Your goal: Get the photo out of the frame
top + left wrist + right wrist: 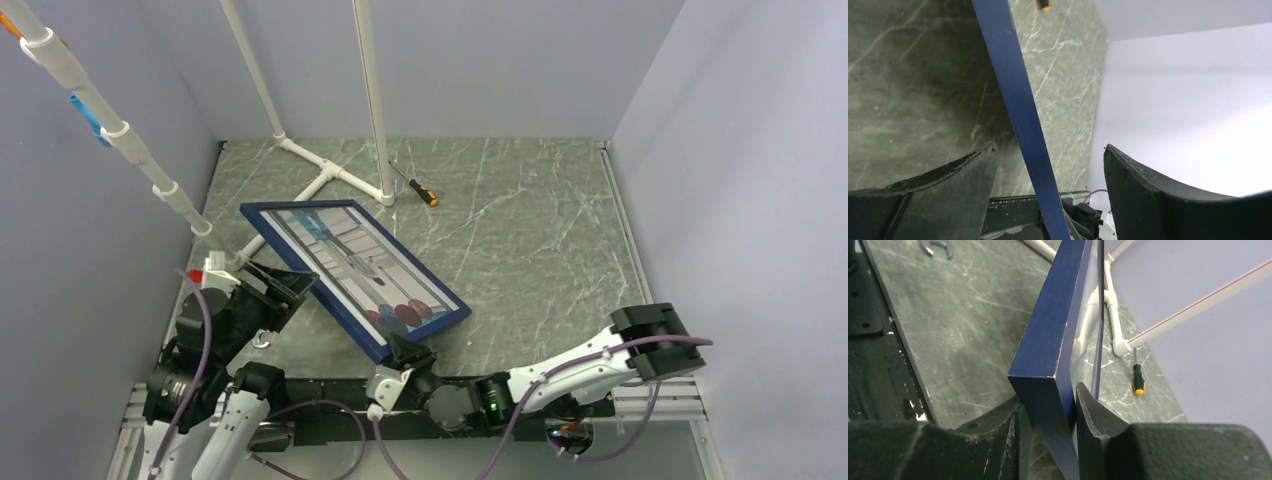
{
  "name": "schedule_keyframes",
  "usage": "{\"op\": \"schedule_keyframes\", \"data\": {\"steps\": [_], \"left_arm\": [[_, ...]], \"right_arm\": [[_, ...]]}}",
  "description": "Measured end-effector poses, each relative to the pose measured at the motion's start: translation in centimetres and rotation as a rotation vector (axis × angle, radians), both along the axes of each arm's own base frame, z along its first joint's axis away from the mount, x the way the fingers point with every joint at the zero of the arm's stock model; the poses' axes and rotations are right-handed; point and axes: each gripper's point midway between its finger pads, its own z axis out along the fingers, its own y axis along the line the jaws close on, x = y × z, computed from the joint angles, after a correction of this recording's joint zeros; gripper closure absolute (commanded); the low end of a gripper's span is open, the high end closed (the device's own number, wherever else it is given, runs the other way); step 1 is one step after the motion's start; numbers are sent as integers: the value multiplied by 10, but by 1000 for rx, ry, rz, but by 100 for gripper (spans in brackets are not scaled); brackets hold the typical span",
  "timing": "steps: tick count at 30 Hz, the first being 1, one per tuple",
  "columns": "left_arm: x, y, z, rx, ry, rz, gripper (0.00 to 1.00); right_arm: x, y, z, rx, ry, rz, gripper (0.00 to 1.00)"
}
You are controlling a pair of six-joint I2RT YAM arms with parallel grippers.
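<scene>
Seen from above, the navy frame (300, 206) lies slantwise left of centre over the green marble table (540, 230), its long sides running from 11 o'clock to 5 o'clock. The photo (355, 262) sits inside it, face up, with pale blue stripes and dark red balls at the near end. The right gripper (410, 352), reaching in from 4 o'clock, is clamped on the frame's near corner. Its wrist camera shows the black fingers (1095, 415) pressed against the moulding, one on each side, and the corner held above the tabletop. The left gripper (285, 290) stands at the frame's 8 o'clock side with its jaws spread wide. Its own camera shows the blue edge passing between the fingers (948, 185) with a gap on either side. A yellow-handled screwdriver (420, 190) lies at 1 o'clock from the frame, beside the foot of the white pipe structure (330, 178). A silvery wrench (935, 246) lies on the table at 11 o'clock in the right wrist view.
</scene>
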Motion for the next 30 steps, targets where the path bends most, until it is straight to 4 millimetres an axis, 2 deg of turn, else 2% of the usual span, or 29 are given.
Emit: {"op": "schedule_keyframes", "data": {"steps": [9,15,21,30], "left_arm": [[-24,33,83,126,-261,87,16],[-46,61,111,196,-359,190,14],[-48,70,101,234,-333,224,12],[-42,68,81,237,-270,220,12]], "right_arm": [[9,-29,47,192,173,27,100],[22,-46,66,323,300,71,100],[48,-58,86,492,441,79,100],[49,-67,98,694,675,151,100]]}}
